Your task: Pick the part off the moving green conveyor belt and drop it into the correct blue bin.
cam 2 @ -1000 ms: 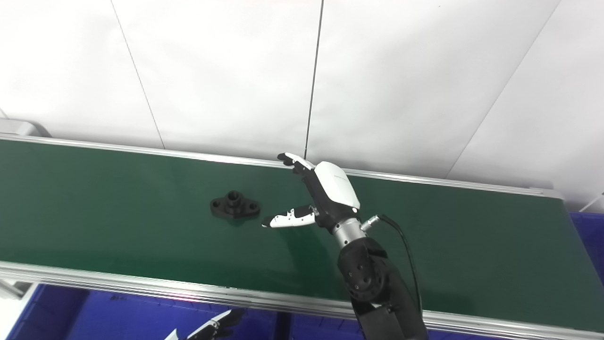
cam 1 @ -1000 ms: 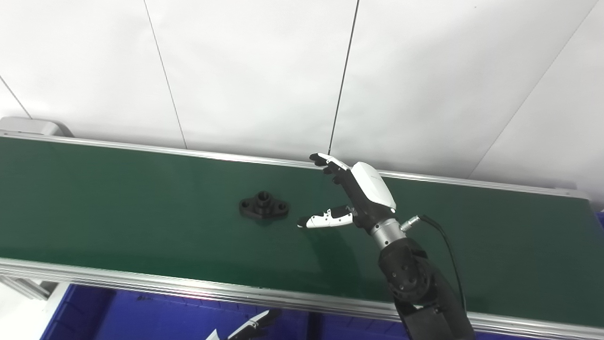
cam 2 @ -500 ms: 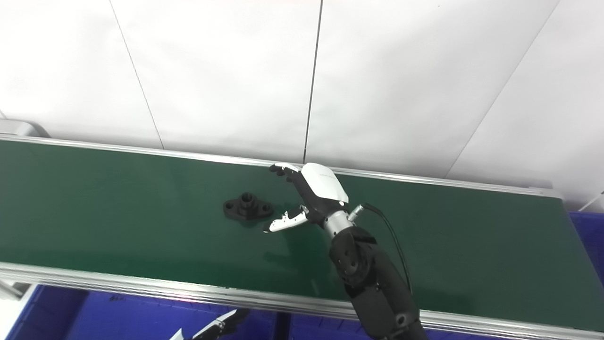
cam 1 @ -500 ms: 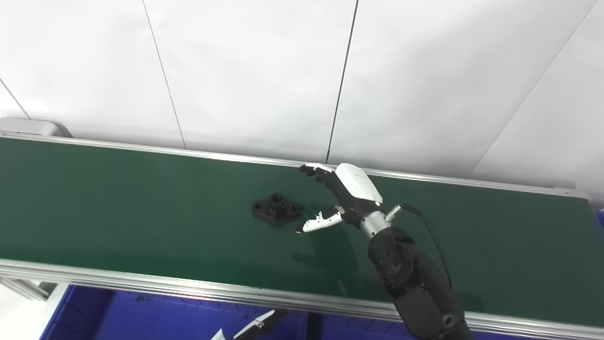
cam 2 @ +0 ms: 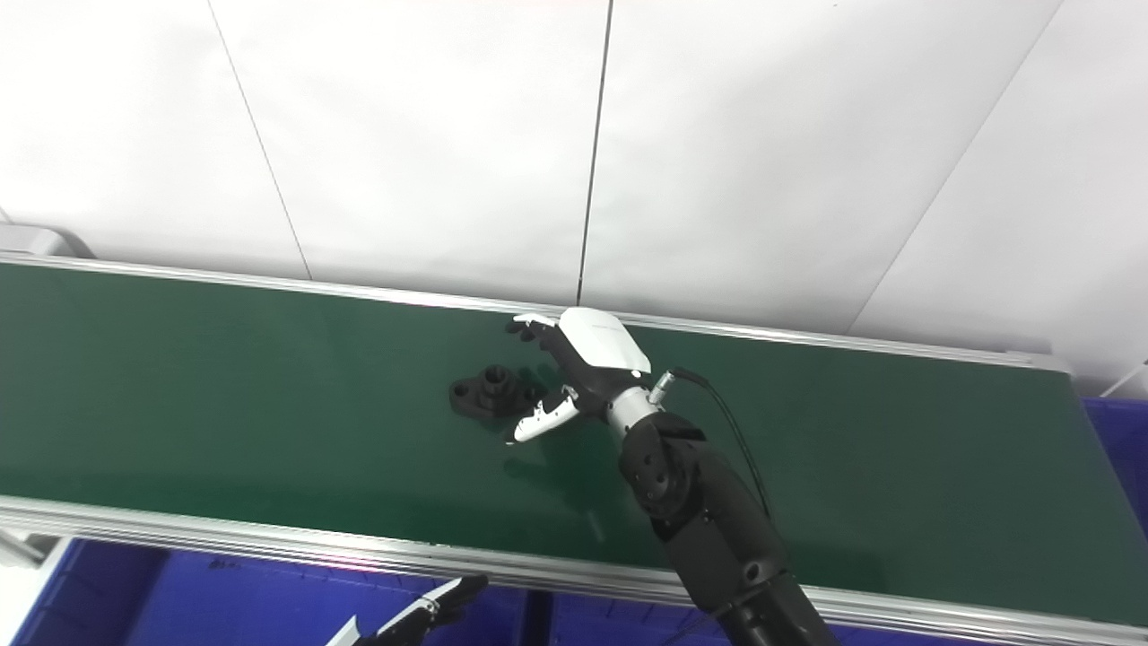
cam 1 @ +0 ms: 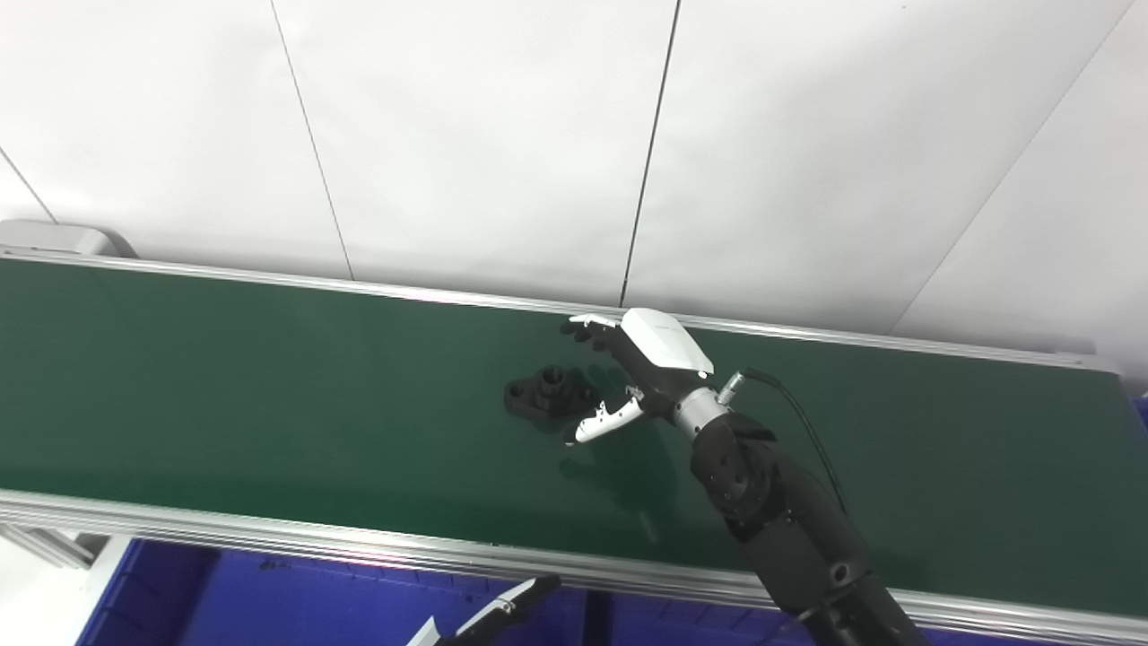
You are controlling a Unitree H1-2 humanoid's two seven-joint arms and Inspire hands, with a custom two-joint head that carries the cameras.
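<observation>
Reach-to-grasp step — right robot hand (cam 1: 641, 377) spread, grasping nothing, just beside the black flanged metal part (cam 1: 547, 396) mid-way along the green conveyor belt (cam 1: 269, 386) — next, closing fingers around it.

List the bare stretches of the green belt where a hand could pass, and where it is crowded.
Free: the belt left of the black part, and the stretch right of the right arm up to the belt's end. Crowded: mid-belt, where the open right hand flanks the part.
</observation>
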